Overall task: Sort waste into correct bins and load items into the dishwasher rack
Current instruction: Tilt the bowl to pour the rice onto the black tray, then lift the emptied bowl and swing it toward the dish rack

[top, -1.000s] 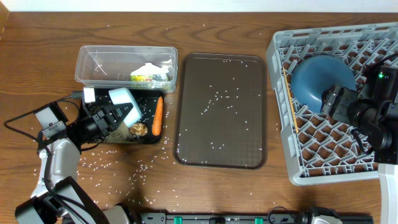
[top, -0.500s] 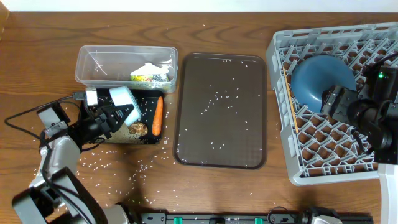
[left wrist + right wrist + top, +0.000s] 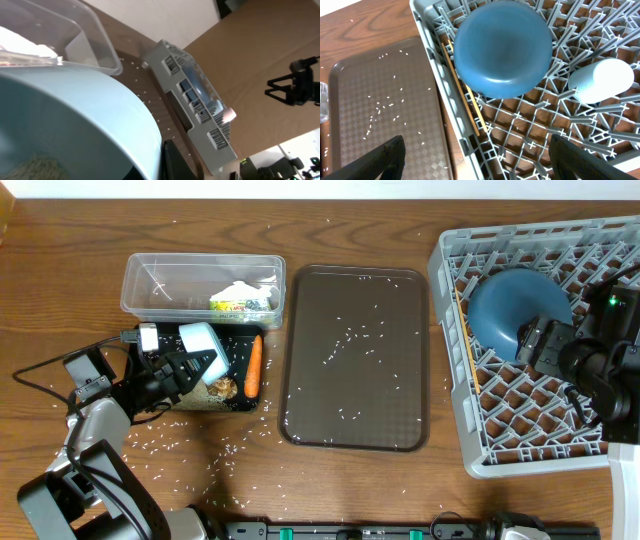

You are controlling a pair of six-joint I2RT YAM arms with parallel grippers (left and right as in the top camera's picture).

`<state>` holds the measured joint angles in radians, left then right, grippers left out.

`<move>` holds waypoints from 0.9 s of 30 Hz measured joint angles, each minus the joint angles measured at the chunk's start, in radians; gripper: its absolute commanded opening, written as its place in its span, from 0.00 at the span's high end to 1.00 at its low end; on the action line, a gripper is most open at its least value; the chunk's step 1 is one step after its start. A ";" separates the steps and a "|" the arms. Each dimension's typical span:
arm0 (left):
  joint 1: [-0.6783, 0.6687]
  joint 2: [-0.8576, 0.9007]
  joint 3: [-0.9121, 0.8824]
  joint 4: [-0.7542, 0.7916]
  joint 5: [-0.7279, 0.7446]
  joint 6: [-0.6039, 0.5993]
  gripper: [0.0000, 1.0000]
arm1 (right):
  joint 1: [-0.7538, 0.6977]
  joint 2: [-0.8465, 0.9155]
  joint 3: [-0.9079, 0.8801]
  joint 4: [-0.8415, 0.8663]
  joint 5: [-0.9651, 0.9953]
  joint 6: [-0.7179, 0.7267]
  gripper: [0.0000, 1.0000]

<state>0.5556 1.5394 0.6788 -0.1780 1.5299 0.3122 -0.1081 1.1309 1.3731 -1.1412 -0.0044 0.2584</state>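
Since the earlier frame, the left gripper [image 3: 200,363], clamped on the small white blue-lined cup [image 3: 200,338], is slightly lower over the shallow black rectangular tray [image 3: 240,402]. Emptying is judged under way, and racking is called for next. The right gripper [image 3: 480,157] is held spread and empty over the large light-grey plastic rack [image 3: 530,120].

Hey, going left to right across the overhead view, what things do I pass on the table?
In order: light-blue cup → orange carrot → brown serving tray → blue plate in the dishwasher rack.
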 measured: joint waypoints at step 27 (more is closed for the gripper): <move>-0.008 0.000 -0.010 0.111 -0.009 -0.120 0.94 | 0.000 0.000 0.000 0.002 0.000 0.000 0.15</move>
<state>0.5480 1.5394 0.6685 -0.0669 1.5211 0.1925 -0.1081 1.1309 1.3731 -1.1397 -0.0044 0.2584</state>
